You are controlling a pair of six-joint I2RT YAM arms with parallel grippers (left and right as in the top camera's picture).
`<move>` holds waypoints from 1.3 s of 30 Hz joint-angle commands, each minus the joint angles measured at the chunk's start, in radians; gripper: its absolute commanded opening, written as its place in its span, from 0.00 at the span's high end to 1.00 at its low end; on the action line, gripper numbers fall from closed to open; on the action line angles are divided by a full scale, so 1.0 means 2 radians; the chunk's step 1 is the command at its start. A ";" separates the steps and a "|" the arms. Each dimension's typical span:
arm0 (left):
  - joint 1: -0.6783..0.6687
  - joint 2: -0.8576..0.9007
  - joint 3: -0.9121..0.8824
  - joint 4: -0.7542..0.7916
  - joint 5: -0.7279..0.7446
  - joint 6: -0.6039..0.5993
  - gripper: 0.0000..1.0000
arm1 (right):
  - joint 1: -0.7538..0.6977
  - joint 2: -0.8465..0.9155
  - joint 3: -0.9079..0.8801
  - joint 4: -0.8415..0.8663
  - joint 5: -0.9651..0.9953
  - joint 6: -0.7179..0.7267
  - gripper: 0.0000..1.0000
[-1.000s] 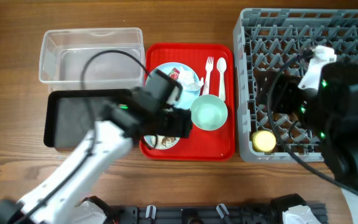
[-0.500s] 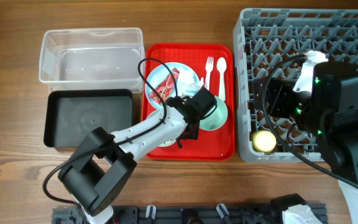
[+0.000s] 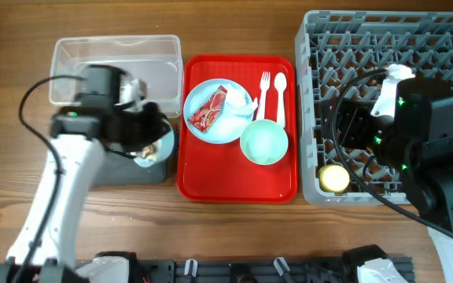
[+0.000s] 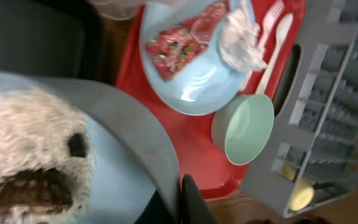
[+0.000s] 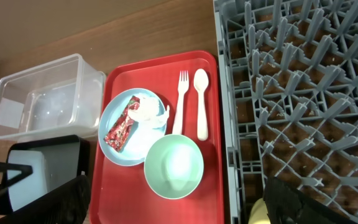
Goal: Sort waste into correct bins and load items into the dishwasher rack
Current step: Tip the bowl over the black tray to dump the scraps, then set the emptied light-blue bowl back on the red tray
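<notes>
My left gripper (image 4: 180, 200) is shut on the rim of the light blue bowl (image 4: 114, 168), which holds white rice crumbs (image 4: 23, 130) and a brown lump (image 4: 27, 193). The bowl (image 3: 149, 151) hangs over the right end of the black tray (image 3: 124, 169). On the red tray (image 3: 238, 185) lie the blue plate (image 3: 211, 130) with the red wrapper (image 3: 208, 110) and tissue (image 3: 238, 102), the mint bowl (image 3: 264, 143), fork (image 3: 264, 93) and spoon (image 3: 280, 93). My right gripper (image 5: 178, 202) stands open above the grey rack's (image 3: 392, 47) left edge. A yellow cup (image 3: 335, 178) sits in the rack.
The clear tub (image 3: 116, 67) stands behind the black tray with nothing visible in it. The right arm's body (image 3: 423, 134) covers the rack's front right part. Bare wooden table (image 3: 14, 79) lies left of the bins and along the front edge.
My left gripper has shut on the light blue bowl and carried it left, off the red tray to above the black tray. The right arm has barely moved.
</notes>
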 commanded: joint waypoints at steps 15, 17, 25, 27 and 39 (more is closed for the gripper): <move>0.271 0.168 -0.055 -0.018 0.494 0.225 0.96 | -0.001 0.000 0.002 0.002 -0.002 -0.018 0.10; 0.271 0.171 -0.055 -0.056 0.518 0.238 0.96 | -0.001 0.000 0.002 0.001 -0.002 -0.018 0.09; 0.270 0.170 -0.055 -0.128 0.513 0.319 0.96 | -0.001 0.000 0.002 0.003 -0.003 -0.018 0.10; 0.266 0.167 -0.055 -0.123 0.475 0.323 0.96 | -0.001 0.000 0.002 0.004 -0.003 -0.018 0.10; -0.076 -0.021 -0.051 -0.010 -0.101 0.018 0.96 | -0.001 0.000 0.002 0.006 -0.003 -0.014 0.09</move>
